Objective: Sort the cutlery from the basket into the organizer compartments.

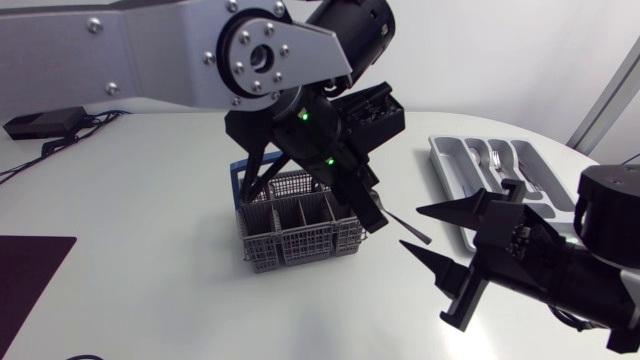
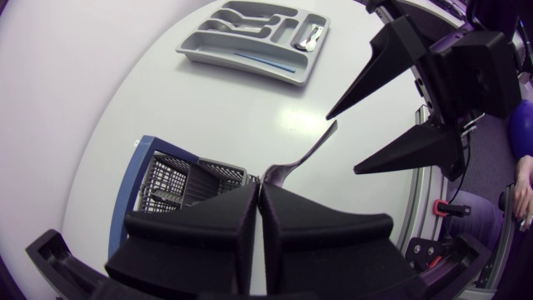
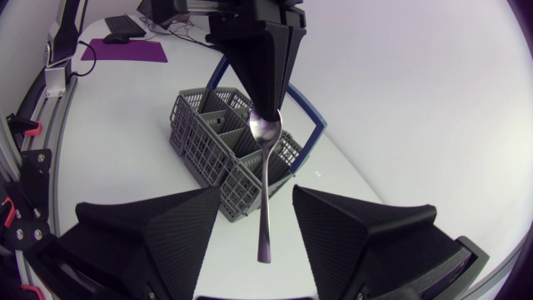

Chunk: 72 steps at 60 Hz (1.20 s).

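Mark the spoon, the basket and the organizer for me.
spoon [image 3: 265, 208]: right wrist view, on its handle.
basket [image 1: 300, 248]: head view, on its front wall.
organizer [image 2: 225, 54]: left wrist view, on its long side compartment.

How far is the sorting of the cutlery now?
Done: some cutlery already lies in the organizer. In hand: the left gripper is shut on a spoon by its bowl, near the basket, with the handle pointing toward the open right gripper. Left: this spoon must reach a compartment. Whether the basket holds more, I cannot tell.
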### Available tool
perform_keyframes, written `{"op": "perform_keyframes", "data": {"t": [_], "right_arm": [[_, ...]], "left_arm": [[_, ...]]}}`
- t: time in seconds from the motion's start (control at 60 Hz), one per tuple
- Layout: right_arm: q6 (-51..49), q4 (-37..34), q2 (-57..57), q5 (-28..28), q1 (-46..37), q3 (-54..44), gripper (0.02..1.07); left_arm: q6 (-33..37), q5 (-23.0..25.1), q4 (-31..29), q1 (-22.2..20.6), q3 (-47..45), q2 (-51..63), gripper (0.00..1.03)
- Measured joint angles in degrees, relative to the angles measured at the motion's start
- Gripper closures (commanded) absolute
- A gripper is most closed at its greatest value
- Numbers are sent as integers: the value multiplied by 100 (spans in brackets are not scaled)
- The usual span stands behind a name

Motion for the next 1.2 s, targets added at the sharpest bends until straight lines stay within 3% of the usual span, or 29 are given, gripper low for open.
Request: {"op": "perform_keyframes", "data": {"t": [0.083, 0.217, 0.317, 0.467, 0.583, 0.867, 1.05, 1.2], "right_arm": [[0, 256, 280, 48, 28, 0, 48], [-2, 494, 708, 87, 31, 0, 61], [-2, 623, 933, 92, 31, 7, 63], [-2, 789, 1222, 223, 63, 57, 77], [-4, 876, 1316, 260, 107, 146, 80], [-4, 896, 1449, 389, 243, 205, 101], [-2, 894, 1458, 455, 256, 205, 101], [-2, 887, 1458, 494, 256, 205, 101]], "left_arm": [[-7, 105, 0, -28, 0, 13, 100], [-31, 133, 0, -63, 33, 85, 100], [-92, 153, -2, -63, 33, 114, 100], [-111, 236, -4, -63, 33, 140, 100], [-111, 256, -9, -61, 33, 142, 100], [-111, 256, -20, -61, 37, 195, 100], [-111, 251, -24, -61, 39, 214, 100], [-131, 236, -42, -57, 55, 216, 81]]}}
